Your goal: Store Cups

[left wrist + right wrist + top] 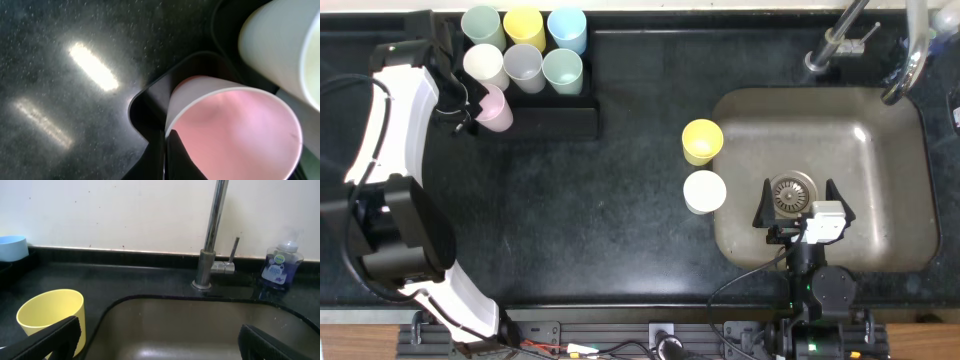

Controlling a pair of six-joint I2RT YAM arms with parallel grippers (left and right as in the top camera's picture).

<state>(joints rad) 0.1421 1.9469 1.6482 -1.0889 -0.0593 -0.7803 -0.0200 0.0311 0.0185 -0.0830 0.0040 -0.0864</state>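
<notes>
A black rack (575,118) at the counter's back left holds several upright cups, among them a white cup (484,63) and a mint cup (562,70). My left gripper (472,106) is shut on the rim of a pink cup (496,108), which is tilted at the rack's front left slot. The left wrist view shows the pink cup (235,130) pinched by my left gripper (166,146) above a rack compartment (145,102). A yellow cup (702,140) and a white cup (704,192) stand on the counter beside the sink. My right gripper (795,215) hangs open over the sink, empty.
The steel sink (880,130) takes up the right side, with a faucet (212,240) and a soap bottle (282,264) behind it. In the right wrist view the yellow cup (50,314) stands near the sink's rim. Dark counter (620,230) lies between rack and sink.
</notes>
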